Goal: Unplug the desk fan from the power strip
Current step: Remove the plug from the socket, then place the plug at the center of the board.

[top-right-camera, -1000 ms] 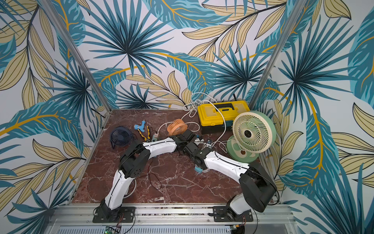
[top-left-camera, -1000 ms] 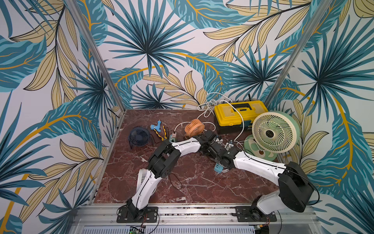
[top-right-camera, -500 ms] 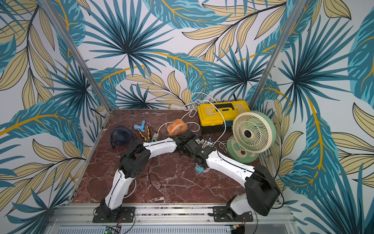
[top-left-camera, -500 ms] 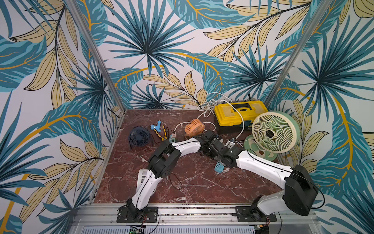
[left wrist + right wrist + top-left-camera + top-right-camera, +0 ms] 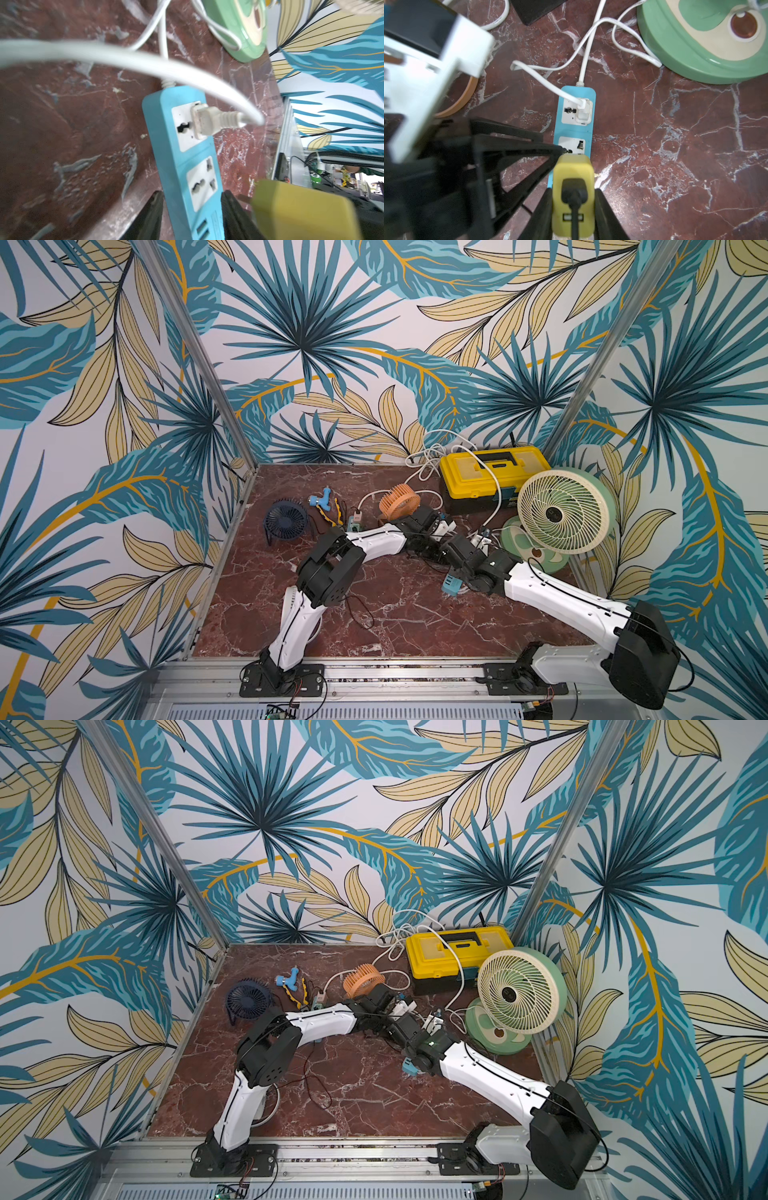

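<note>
In both top views you find the strip (image 5: 451, 585) (image 5: 410, 1067) right of centre on the tabletop (image 5: 395, 614). Only its blue near end shows beneath the right arm (image 5: 561, 601), and the green fan (image 5: 563, 510) stands just beyond it to the right.

From the left wrist, your left pincer (image 5: 192, 194) straddles the strip, a finger along each side (whether they press it, you cannot tell). A white plug (image 5: 205, 121) sits in the far socket, and the next socket is bare.

From the right wrist, your right pincer (image 5: 572, 193) is clamped on the yellow plug (image 5: 572, 176), held clear of the sockets, with its black cord (image 5: 574, 207) running back between the fingers.
</note>
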Robot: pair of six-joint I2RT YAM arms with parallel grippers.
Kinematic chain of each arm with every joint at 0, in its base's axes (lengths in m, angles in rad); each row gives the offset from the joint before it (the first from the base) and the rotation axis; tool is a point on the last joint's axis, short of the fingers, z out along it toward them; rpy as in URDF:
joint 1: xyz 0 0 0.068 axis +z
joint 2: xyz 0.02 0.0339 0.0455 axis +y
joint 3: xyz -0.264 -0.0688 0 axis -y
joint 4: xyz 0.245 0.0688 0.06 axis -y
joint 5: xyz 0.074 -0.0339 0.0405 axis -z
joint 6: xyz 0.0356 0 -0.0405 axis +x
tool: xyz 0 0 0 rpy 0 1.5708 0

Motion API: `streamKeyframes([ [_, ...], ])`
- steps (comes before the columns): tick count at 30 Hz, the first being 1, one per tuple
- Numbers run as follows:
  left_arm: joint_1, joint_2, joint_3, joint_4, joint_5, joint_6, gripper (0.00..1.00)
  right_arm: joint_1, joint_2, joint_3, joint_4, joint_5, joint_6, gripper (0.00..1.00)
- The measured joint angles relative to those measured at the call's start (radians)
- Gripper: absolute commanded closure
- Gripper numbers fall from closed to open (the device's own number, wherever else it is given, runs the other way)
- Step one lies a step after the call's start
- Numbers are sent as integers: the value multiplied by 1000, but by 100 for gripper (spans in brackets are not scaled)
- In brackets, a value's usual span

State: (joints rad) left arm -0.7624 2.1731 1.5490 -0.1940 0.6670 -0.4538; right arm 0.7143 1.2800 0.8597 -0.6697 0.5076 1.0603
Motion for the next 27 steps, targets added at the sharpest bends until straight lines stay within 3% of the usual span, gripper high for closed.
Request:
streamKeyframes([
  [5, 47, -135, -106, 204, 54, -87, 49, 0, -32, -34, 52, -54, -31, 70],
  [10, 75, -179, -140, 334, 63, -139, 48, 5, -47, -77, 141, -144, -72, 70],
  [27, 85, -163, -164, 362, 55, -168, 45, 37, 101, -253, 649, -533, -136, 68],
])
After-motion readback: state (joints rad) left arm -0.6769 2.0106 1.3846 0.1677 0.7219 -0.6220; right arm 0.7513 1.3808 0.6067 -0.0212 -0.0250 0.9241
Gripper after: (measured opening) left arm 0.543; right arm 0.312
